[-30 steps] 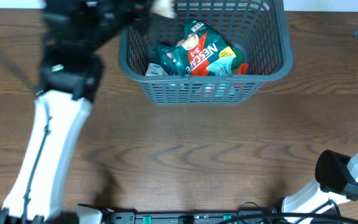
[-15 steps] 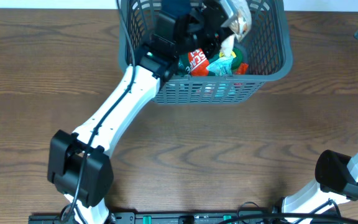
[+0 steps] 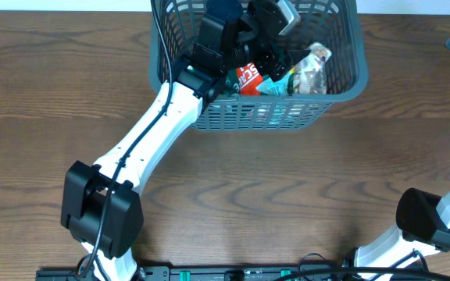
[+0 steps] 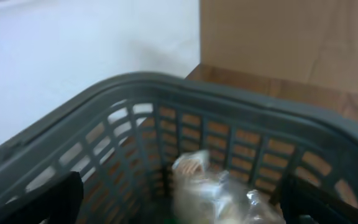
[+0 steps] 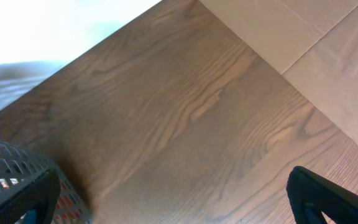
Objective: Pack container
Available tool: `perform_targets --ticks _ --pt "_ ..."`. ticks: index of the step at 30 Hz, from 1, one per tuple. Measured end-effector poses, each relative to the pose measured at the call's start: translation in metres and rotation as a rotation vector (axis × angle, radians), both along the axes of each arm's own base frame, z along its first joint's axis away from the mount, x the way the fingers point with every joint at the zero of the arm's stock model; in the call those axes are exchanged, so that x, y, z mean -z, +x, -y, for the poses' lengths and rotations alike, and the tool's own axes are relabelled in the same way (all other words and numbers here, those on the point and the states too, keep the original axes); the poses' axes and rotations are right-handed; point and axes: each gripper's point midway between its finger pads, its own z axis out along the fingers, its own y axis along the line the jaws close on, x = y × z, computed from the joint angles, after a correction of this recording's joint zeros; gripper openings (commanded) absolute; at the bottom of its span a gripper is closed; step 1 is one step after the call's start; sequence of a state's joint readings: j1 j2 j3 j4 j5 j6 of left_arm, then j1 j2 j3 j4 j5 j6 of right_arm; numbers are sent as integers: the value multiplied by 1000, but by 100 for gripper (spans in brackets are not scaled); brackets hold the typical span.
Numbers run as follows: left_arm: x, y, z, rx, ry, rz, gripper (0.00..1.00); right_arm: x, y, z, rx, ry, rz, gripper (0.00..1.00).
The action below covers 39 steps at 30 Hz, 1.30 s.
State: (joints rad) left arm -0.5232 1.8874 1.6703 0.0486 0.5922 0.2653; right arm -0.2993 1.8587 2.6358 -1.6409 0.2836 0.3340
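Container (image 3: 272, 117) sits at the far edge of your table (image 3: 287, 187); your left gripper (image 3: 270, 31) hangs over it, fingers spread, holding nothing. Your right gripper (image 5: 173, 202), far right, is spread too.

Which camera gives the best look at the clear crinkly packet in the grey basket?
Overhead: the clear crinkly plastic packet lies whole in the dark grey slotted basket. Left wrist shows it blurred, cut off. Right wrist misses it.
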Motion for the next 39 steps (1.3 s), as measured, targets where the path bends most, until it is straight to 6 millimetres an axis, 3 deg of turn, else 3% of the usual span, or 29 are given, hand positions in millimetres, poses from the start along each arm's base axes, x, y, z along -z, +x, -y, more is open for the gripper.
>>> perform_targets --ticks 4,9,11,14,18,20,23,25,27,31,35,39 --pt "2 15 -16 -62 10 -2 99 0 0 0 0 0 0 99" --pt "-1 41 -51 -202 18 -2 98 0 0 0 0 0 0 99" --pt "-11 49 -69 -270 14 12 98 0 0 0 0 0 0 99" --pt "-44 51 -100 -373 -2 62 98 0 0 0 0 0 0 99" --pt "-104 35 -155 -560 -22 144 98 0 0 0 0 0 0 99" --pt "-128 22 -192 -699 -11 165 98 0 0 0 0 0 0 99" --pt "-136 4 -256 -937 53 134 98 0 0 0 0 0 0 99" --pt "-122 -9 -302 -1097 136 65 99 0 0 0 0 0 0 99" --pt "-96 -24 -346 -1237 234 -44 98 0 0 0 0 0 0 99" --pt "-39 -55 -411 -1440 364 -295 98 0 0 0 0 0 0 99" --pt "10 -78 -441 -1498 411 -546 99 0 0 0 0 0 0 99" --pt "50 -83 -443 -1451 407 -743 99 0 0 0 0 0 0 99"
